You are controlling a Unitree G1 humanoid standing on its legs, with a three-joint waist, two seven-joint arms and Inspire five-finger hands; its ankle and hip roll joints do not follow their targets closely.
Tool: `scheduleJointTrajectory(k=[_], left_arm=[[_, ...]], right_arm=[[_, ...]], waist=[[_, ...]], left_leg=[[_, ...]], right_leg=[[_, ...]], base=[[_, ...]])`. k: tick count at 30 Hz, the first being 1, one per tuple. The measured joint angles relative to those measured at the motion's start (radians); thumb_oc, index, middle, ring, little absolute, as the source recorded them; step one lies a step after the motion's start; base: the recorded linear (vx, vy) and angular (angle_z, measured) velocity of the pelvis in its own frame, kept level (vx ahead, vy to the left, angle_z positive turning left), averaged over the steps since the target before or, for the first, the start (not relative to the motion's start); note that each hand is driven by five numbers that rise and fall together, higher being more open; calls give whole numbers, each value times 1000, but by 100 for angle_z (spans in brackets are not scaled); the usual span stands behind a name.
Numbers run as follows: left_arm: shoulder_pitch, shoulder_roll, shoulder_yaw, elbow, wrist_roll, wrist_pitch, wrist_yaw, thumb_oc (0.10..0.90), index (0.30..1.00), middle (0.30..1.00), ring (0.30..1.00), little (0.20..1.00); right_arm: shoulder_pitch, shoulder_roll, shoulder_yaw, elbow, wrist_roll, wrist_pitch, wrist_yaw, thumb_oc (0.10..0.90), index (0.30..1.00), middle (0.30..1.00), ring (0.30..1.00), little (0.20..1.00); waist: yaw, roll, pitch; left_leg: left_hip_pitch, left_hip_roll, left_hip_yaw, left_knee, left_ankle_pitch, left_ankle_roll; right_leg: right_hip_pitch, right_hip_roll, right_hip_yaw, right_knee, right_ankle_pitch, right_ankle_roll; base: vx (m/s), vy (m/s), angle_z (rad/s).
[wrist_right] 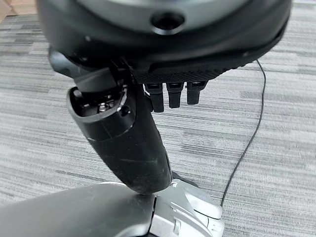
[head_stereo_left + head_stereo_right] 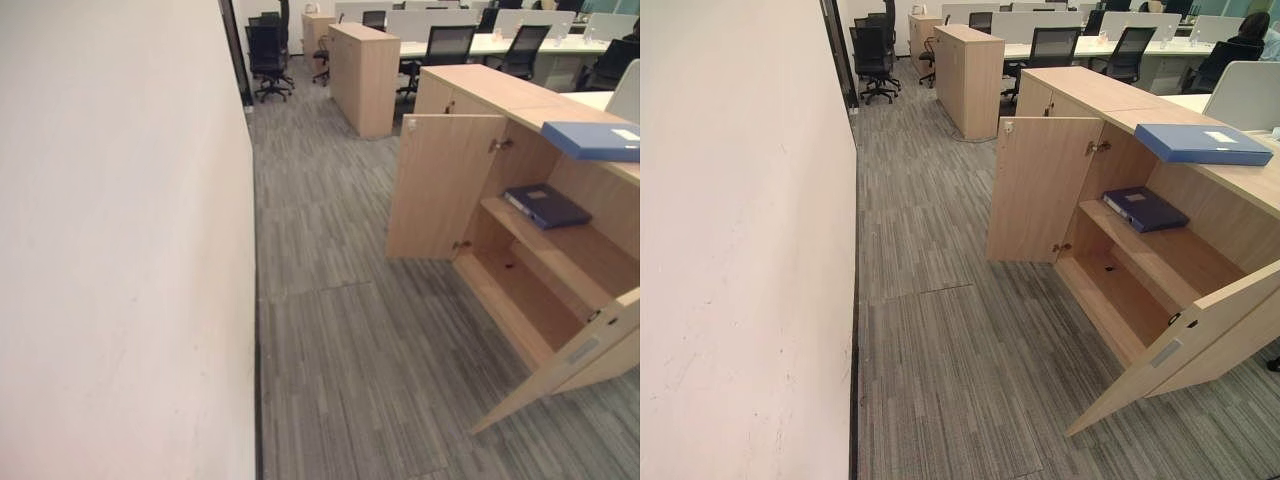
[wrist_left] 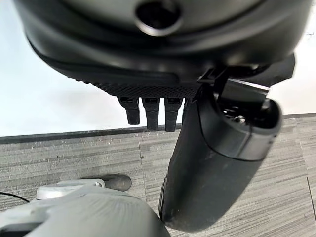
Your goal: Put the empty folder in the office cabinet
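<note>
one blue folder [image 2: 1203,143] flat atop open office cabinet [image 2: 1110,100]

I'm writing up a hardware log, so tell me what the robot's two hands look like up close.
Both are built alike. The left hand has a glossy black rounded housing, a strip of dotted textured black along its edge, a row of short black fingers and a thick, smooth black thumb. The right hand mirrors it, with the same textured strip and bulky black thumb.

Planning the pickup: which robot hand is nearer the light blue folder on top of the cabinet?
Right, probably. The folder lies on the robot's right; the right robot hand hangs open over carpet, the left robot hand open beside the white wall, opposite.
</note>
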Motion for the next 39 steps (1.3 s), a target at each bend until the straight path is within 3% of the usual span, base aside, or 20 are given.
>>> scheduleJointTrajectory(k=[7, 24, 25, 26, 28, 30, 31, 34, 36, 37, 39], left_arm=[[2, 0, 1, 0, 0, 1, -2, 800, 900, 900, 900, 900], [-32, 4, -4, 7, -1, 5, -7, 800, 900, 900, 900, 900], [-47, 9, 1, 13, -1, 6, -8, 800, 900, 900, 900, 900], [-79, 26, 7, 15, -4, -1, -11, 800, 900, 900, 900, 900], [-123, 41, 37, 15, -5, -9, -13, 800, 900, 900, 900, 900], [-133, 41, 37, 24, -5, -7, -12, 800, 900, 900, 900, 900], [-143, 37, 36, 36, -4, -4, -11, 800, 900, 900, 900, 900], [-125, 35, 36, 45, -4, -1, -13, 800, 900, 900, 900, 900], [-119, 32, 36, 58, -3, -1, -13, 800, 900, 900, 900, 900], [-125, 27, 37, 66, -3, 2, -13, 800, 900, 900, 900, 900], [-82, 21, 35, 86, -1, 19, -27, 800, 900, 900, 900, 900]], right_arm=[[1, 7, -28, 24, 94, 0, 8, 800, 900, 900, 900, 900], [-9, -1, -27, 34, 98, -1, 41, 800, 900, 900, 900, 900], [-20, 0, -29, 36, 102, -1, 42, 800, 900, 900, 900, 900], [-41, 10, -30, 39, 116, -2, 44, 800, 900, 900, 900, 900], [-51, 13, -34, 41, 117, -1, 53, 800, 900, 900, 900, 900], [-74, 7, -33, 52, 117, 0, 57, 800, 900, 900, 900, 900], [-83, 5, -30, 70, 117, -3, 58, 800, 900, 900, 900, 900], [-81, 3, -30, 72, 117, 7, 60, 800, 900, 900, 900, 900], [-82, -9, -35, 73, 117, 13, 60, 800, 900, 900, 900, 900], [-88, -19, -41, 72, 117, 12, 60, 800, 900, 900, 900, 900], [-74, -28, -52, 74, 117, 10, 59, 800, 900, 900, 900, 900]], waist=[[0, 0, 0], [1, 3, 6], [3, -3, 29], [9, -32, 63], [33, -63, 99], [43, -63, 111], [45, -68, 118], [55, -58, 127], [59, -30, 131], [62, -5, 152], [83, 4, 155]], left_leg=[[6, 0, -4, 0, -2, -2], [-61, 1, -47, 34, -2, -18], [-89, -1, -51, 90, -12, -38], [-171, -18, -50, 238, -23, -76], [-287, -32, -48, 439, -3, -125], [-347, -26, -41, 539, 12, -132], [-377, -16, -19, 573, -6, -116], [-372, 36, -5, 309, 13, -97], [-372, 81, -2, 56, 83, -130], [-377, 103, 0, -5, 101, -144], [-384, 132, 12, 1, 110, -150]], right_leg=[[7, 0, -6, 0, -2, -1], [-28, 1, -43, 15, -16, -5], [-37, 8, -47, 33, -32, -16], [-63, -13, -45, 69, -50, -39], [-85, -30, -36, 108, -72, -58], [-77, -30, -32, 123, -82, -85], [-70, -35, -34, 115, -83, -97], [-30, -36, -47, 63, -81, -98], [-4, -14, -46, 22, -83, -96], [33, -9, -42, 4, -83, -95], [82, -24, -33, 0, -105, -62]], base=[[0, 0, 0], [39, -47, 8], [21, -85, 30], [20, -93, 31], [71, -78, 21], [199, -44, 2], [258, 29, -7], [395, 125, 5], [282, 108, 24], [268, 121, 11], [514, 252, -18]])
